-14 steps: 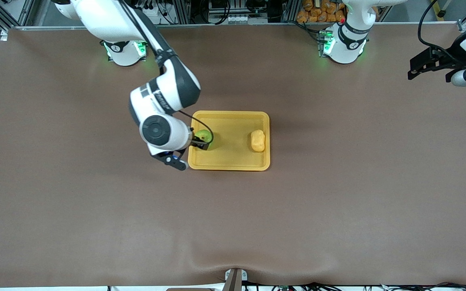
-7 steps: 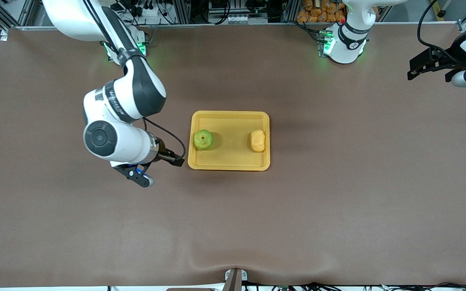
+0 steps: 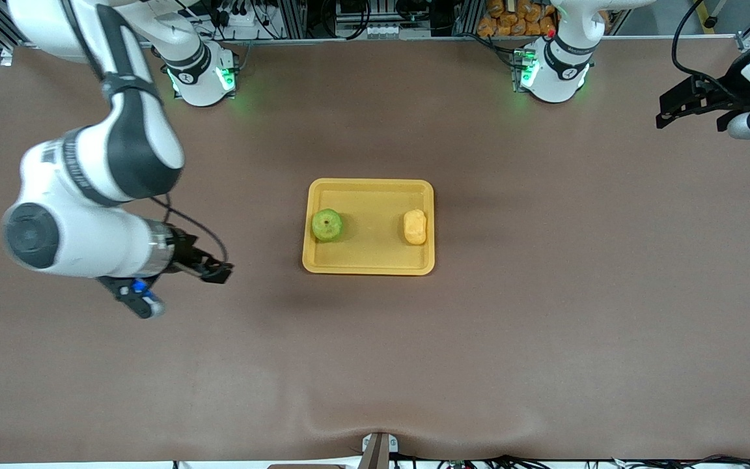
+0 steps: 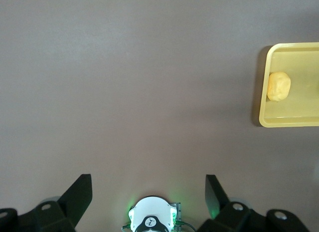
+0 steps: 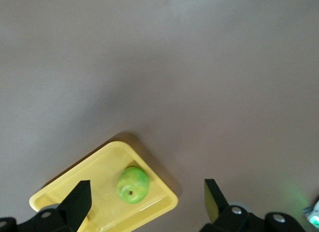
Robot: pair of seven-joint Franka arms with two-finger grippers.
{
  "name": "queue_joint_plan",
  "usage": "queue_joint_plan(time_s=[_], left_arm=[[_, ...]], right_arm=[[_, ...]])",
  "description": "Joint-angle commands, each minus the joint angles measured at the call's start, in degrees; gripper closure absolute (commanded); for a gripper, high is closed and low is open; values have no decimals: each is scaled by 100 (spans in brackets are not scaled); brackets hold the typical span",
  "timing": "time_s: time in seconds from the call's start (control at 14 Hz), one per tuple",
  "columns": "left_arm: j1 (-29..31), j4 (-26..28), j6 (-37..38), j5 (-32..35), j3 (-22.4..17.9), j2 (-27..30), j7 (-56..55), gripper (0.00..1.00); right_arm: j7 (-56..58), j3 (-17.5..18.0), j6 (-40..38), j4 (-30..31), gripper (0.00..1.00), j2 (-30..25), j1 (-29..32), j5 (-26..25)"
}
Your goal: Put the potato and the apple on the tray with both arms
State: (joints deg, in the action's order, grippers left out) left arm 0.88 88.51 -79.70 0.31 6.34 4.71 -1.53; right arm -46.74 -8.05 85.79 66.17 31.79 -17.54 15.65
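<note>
- Right gripper [image 3: 215,270]: up in the air over bare tabletop toward the right arm's end of the bench, well apart from the tray. Fingers [image 5: 77,204] spread wide in the right wrist view, nothing between them.
- Left gripper [image 3: 678,111]: up over the bench's edge at the left arm's end, near the corner by the bases. Its arm waits there. Fingers [image 4: 79,194] spread apart, holding nothing.
- Tray [image 3: 368,257]: flat on the bench about mid-length, somewhat closer to the base-side edge than to the camera-side edge.
- Apple [image 3: 327,225]: in the tray, by the rim at the right arm's end; stem dimple faces up. Also seen from the right wrist [image 5: 132,184], resting inside the tray [image 5: 159,204].
- Potato [image 3: 415,227]: in the tray, close to the rim at the left arm's end, well apart from the apple. The left wrist view shows it [image 4: 278,86] just inside the tray's rim [image 4: 262,92].
- Bench surface [image 3: 544,326]: brown sheet, with a slight ripple at the camera-side edge.
</note>
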Motion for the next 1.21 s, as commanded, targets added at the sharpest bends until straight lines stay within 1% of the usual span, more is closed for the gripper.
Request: queue_joint_plan(time_s=[0.0, 0.21, 0.36, 0.64, 0.71, 0.86, 1.0, 1.14], left_arm=[[53, 149, 24, -40, 42, 214, -93, 0], [53, 184, 24, -40, 51, 258, -93, 0], [53, 193, 33, -40, 51, 302, -84, 0], [53, 272, 33, -40, 51, 399, -84, 0], [53, 281, 42, -40, 43, 407, -75, 0], [53, 281, 42, -48, 51, 425, -75, 0], [53, 281, 42, -49, 42, 451, -84, 0], [62, 281, 42, -49, 42, 443, -93, 0]], right_arm=[[471, 119, -203, -192, 0, -154, 329, -157], [1577, 137, -316, -157, 0, -418, 900, -255], [2097, 154, -439, -140, 0, -576, 1243, -317], [2826, 154, -747, -131, 0, -1050, 1543, -466], [2994, 154, -852, -26, 0, -1243, 1561, -536], [3388, 189, -836, 421, 0, -1779, 1718, -685], [4082, 251, -827, 851, 0, -2306, 1920, -747], [4453, 251, -818, 1238, 0, -2763, 1947, -1010]])
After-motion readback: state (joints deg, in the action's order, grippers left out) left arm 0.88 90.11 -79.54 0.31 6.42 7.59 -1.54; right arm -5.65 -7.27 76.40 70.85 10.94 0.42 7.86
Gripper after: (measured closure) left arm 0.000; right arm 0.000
